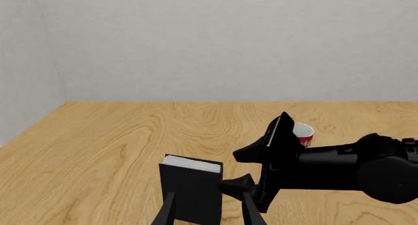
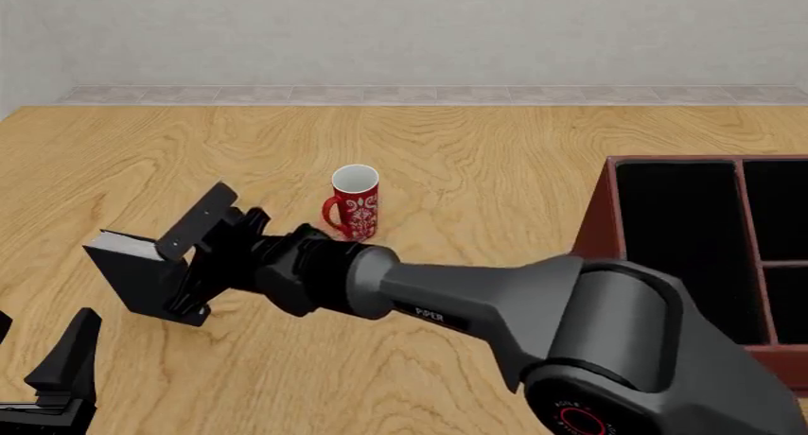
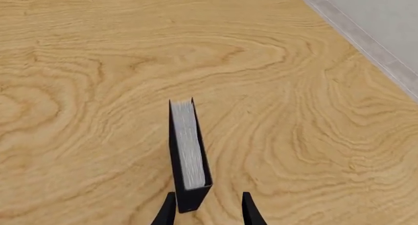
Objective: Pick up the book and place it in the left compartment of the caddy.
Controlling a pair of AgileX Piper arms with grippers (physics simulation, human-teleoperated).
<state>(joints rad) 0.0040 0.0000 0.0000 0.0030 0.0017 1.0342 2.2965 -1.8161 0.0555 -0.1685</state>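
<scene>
The book (image 2: 131, 276) stands upright on the table at the left, black covers with white page edges up. My right arm reaches across from the right, and my right gripper (image 2: 170, 269) is open with a finger on either side of the book's near end (image 3: 189, 195). A gap shows between the pads and the covers. My left gripper (image 2: 32, 355) hangs open near the table's front left, short of the book (image 1: 191, 186). The dark red-brown caddy (image 2: 596, 222) sits at the far right, its long left compartment (image 2: 676, 251) black-lined and holding nothing.
A red mug (image 2: 355, 200) with a white inside stands behind and to the right of the book, close to the right arm's forearm (image 2: 417, 298). The caddy's smaller divided sections (image 2: 777, 208) lie further right. A grey wall rises beyond the table's far edge.
</scene>
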